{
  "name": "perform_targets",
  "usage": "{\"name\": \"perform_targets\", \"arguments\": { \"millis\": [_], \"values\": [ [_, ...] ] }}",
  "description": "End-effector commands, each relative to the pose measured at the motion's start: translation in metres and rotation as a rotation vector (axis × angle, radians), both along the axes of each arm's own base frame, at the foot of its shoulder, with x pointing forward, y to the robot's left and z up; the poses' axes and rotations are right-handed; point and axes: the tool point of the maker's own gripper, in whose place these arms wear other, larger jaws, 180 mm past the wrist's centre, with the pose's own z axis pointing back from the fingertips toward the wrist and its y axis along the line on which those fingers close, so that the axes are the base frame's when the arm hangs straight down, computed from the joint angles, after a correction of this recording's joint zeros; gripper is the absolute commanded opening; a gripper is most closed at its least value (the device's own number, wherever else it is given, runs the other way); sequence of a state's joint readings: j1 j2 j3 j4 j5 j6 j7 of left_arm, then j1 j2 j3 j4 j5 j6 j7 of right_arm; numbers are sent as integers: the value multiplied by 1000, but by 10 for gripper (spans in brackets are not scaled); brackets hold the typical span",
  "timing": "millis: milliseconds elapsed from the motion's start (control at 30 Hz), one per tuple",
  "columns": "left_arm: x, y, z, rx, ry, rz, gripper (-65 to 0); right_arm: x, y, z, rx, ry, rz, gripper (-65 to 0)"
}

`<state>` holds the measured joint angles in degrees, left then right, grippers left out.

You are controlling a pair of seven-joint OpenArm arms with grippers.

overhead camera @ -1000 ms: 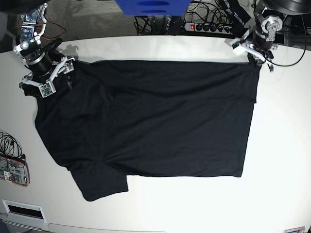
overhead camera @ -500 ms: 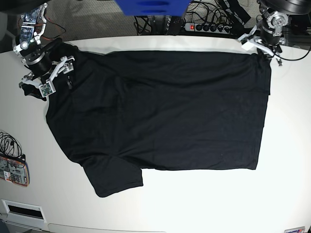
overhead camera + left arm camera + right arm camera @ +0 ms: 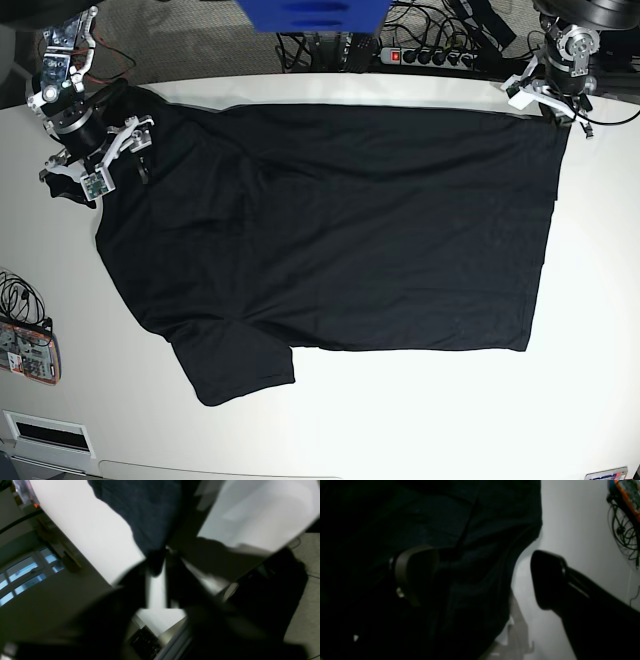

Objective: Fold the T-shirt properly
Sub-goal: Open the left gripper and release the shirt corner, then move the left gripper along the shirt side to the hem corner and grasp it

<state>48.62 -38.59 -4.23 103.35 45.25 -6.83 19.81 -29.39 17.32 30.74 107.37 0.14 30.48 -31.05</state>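
Observation:
The black T-shirt [image 3: 330, 230] lies spread flat on the white table [image 3: 590, 300], with one short sleeve [image 3: 235, 365] at the front left. My left gripper [image 3: 553, 110] is at the shirt's back right corner. In the left wrist view it [image 3: 161, 555] is shut on a tapering tip of the dark cloth [image 3: 150, 512]. My right gripper [image 3: 112, 170] is at the shirt's back left edge. In the right wrist view it [image 3: 480, 577] is open, one finger [image 3: 415, 572] over the cloth [image 3: 470, 530] and the other finger [image 3: 547, 580] over bare table.
A power strip [image 3: 420, 55] with cables and a blue object [image 3: 310, 12] lie behind the table's back edge. Coiled cables [image 3: 15, 295], an orange-edged board [image 3: 28, 350] and a white box [image 3: 45, 432] sit at the left front.
The shirt has been dragged to the right and toward the back edge by my left gripper, and now lies stretched flatter. My right gripper has stayed in place.

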Motion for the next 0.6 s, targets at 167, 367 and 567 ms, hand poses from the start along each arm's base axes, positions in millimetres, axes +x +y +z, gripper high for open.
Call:
{"name": "perform_targets", "arguments": {
  "millis": [167, 367, 567],
  "values": [
    [-2, 0, 8, 15, -14, -15, -289, 7, 0, 12, -2, -42, 12, -82],
    [0, 0, 42, 13, -71, -12, -265, 7, -1, 12, -3, -43, 11, -82],
    [61, 1, 98, -174, -324, 136, -265, 7, -1, 12, -4, -43, 11, -82]
  ]
}}
